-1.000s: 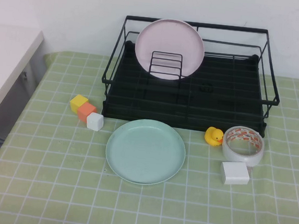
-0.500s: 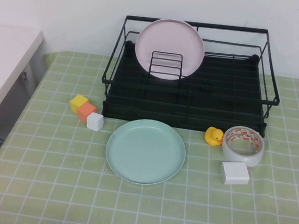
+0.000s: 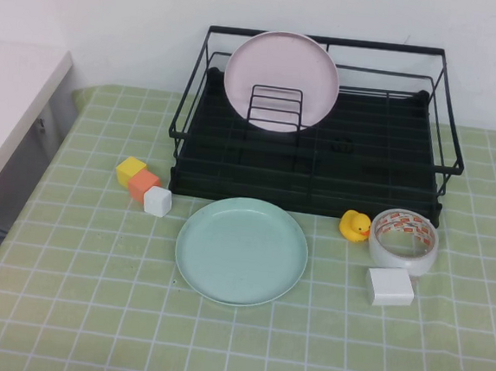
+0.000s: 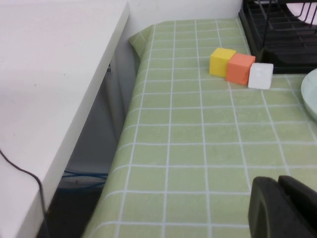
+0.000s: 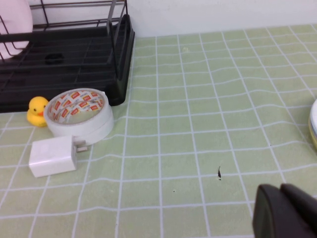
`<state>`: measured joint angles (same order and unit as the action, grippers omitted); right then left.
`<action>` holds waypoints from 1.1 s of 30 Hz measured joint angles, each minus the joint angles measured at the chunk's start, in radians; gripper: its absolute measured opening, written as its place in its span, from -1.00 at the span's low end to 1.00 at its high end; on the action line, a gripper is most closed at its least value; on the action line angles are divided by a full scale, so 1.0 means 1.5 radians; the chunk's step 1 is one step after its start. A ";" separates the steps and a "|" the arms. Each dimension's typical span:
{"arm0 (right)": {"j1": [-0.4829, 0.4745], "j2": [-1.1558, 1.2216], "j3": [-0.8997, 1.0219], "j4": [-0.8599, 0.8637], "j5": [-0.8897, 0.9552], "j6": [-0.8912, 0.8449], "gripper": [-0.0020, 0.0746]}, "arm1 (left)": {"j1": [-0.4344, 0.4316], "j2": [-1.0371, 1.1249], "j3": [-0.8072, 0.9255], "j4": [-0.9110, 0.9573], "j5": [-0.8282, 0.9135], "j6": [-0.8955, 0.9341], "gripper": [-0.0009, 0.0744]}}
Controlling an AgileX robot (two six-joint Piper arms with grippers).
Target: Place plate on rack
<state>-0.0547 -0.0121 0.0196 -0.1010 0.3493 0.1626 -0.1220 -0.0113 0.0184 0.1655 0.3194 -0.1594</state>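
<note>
The left gripper hung low over the tablecloth, its fingers pressed together on nothing. Three cubes sat left of the plate, which lay flat on the cloth just before the rack; a pink plate leaned inside it. Rightward sat a duck, tape roll and white adapter. The right gripper hovered likewise, clenched and empty.

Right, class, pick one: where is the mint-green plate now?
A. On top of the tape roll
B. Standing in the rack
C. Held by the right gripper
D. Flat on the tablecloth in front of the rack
D: the mint-green plate lies flat on the tablecloth before the rack; only the pink plate stands inside. The left gripper and right gripper are shut, away from it.
</note>
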 joint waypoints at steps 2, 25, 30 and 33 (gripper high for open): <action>0.000 0.000 0.000 0.020 0.000 0.008 -0.95 | 0.000 0.000 0.000 -0.020 -0.010 -0.016 -0.98; 0.000 0.000 0.006 0.439 -0.115 0.085 -0.95 | 0.000 0.000 0.001 -0.743 -0.223 -0.287 -0.98; 0.000 0.000 0.006 0.446 -0.102 0.017 -0.95 | 0.000 0.000 -0.003 -0.726 -0.208 -0.168 -0.98; 0.000 0.000 0.006 0.447 -0.078 -0.028 -0.95 | 0.000 0.039 -0.061 -0.676 -0.111 -0.069 -0.98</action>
<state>-0.0547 -0.0121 0.0279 0.5689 0.2319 0.1209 -0.1220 0.0477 -0.0726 -0.8480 0.1522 -0.2630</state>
